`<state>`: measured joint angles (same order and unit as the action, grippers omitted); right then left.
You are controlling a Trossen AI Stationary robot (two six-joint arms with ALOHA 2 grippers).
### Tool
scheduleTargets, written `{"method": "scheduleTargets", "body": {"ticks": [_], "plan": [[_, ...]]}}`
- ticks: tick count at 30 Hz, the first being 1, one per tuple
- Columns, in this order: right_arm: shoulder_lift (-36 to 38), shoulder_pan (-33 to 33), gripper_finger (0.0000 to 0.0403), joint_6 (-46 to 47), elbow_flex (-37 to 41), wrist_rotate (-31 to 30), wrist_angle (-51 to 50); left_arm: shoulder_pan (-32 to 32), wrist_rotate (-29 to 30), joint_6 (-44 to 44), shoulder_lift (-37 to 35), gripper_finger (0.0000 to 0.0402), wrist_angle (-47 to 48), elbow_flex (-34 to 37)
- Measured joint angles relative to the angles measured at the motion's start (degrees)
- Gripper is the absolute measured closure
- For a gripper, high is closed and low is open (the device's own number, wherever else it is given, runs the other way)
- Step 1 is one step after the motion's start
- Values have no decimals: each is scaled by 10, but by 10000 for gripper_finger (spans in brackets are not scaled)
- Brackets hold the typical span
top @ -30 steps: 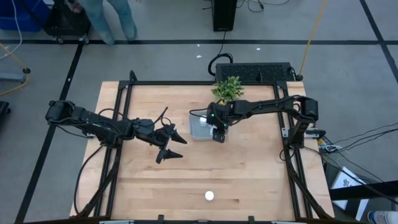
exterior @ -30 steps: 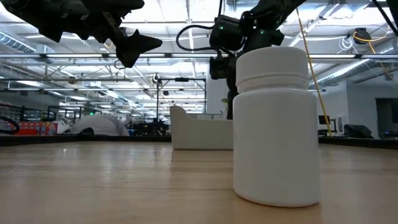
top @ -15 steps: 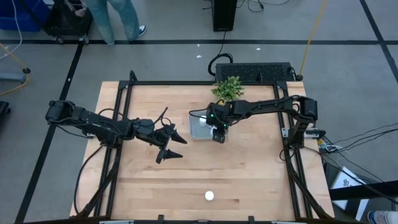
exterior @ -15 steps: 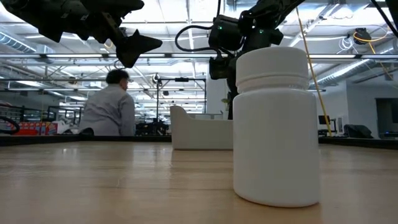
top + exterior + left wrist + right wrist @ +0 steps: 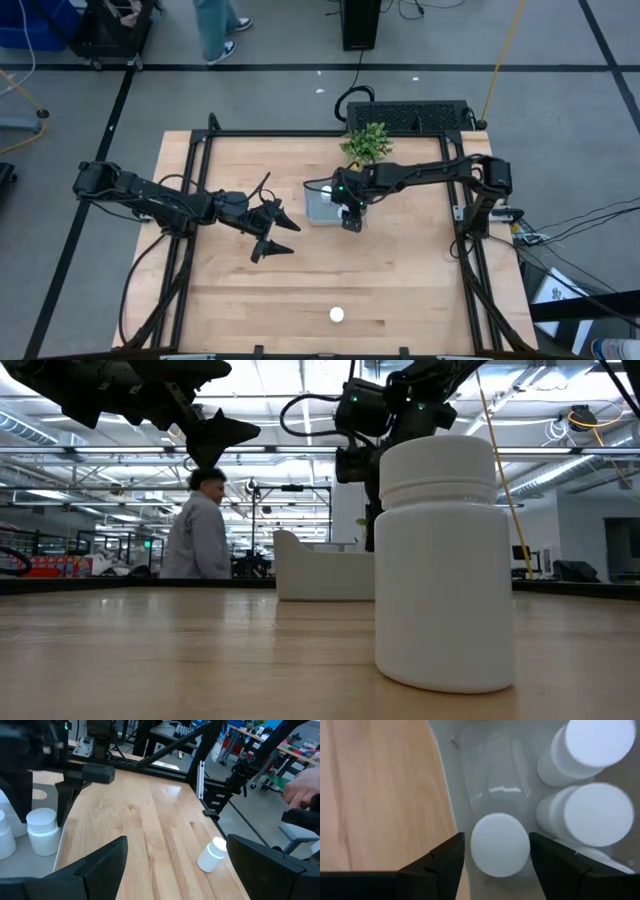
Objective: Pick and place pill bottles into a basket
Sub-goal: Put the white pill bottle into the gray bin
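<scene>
Right gripper hangs over the basket, fingers spread with a pill bottle upright between them, contact unclear; two more bottles stand beside it inside. Left gripper hovers wide open and empty over the table left of the basket. One last bottle stands near the front edge.

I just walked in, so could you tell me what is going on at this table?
The right gripper hangs open over the basket, a pill bottle between its fingers, beside others inside. The left gripper waits open above mid-table. One last bottle stands alone near the table's front edge.
</scene>
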<state>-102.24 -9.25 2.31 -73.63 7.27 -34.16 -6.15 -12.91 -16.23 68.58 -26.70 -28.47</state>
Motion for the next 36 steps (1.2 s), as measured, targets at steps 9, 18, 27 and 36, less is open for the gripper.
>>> {"method": "scheduleTargets", "body": {"ticks": [9,18,27,36], "plan": [[41,2,183,5,0,-15,-5,0,0,0,0,55,0,0],[119,69,183,41,0,-63,9,0,19,-20,0,55,-21,0],[234,149,183,64,116,-75,311,-29,25,-29,22,55,-5,-49],[319,238,183,49,325,-135,712,-104,104,32,126,55,146,-178]]}}
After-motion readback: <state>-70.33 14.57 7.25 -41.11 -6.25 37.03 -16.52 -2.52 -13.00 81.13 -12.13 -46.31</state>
